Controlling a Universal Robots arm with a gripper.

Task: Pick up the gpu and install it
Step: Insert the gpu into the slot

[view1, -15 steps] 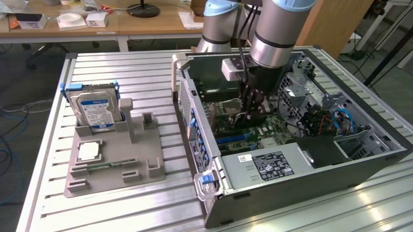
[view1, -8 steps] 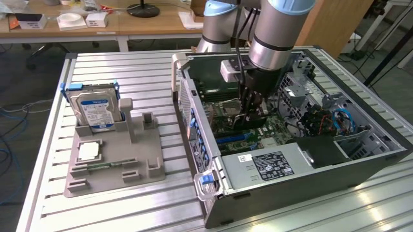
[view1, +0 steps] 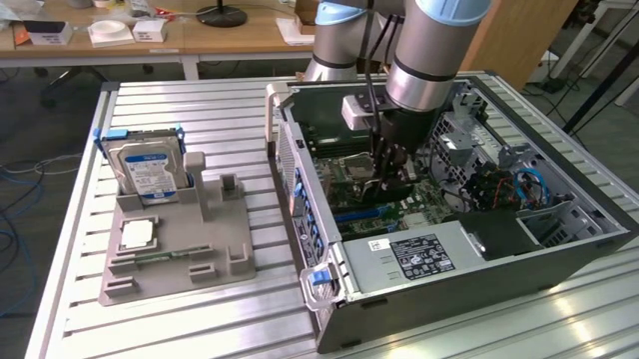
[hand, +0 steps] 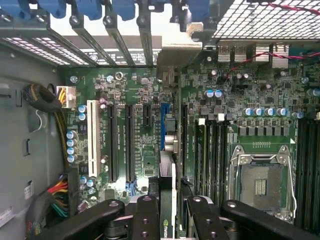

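While gripper (hand: 172,212) pinches gpu (hand: 168,175) edge-on, jaws partly closed on it, we judge install step in hand: card over blue motherboard slot (hand: 163,120); seating calls for square alignment, straight push

A slatted aluminium table (view1: 230,97) carries two things. On the exterior view's left lies a flat grey parts holder (view1: 170,280). On the exterior view's right, near it but not touching, an open dark computer case (view1: 479,292) lies on its side.
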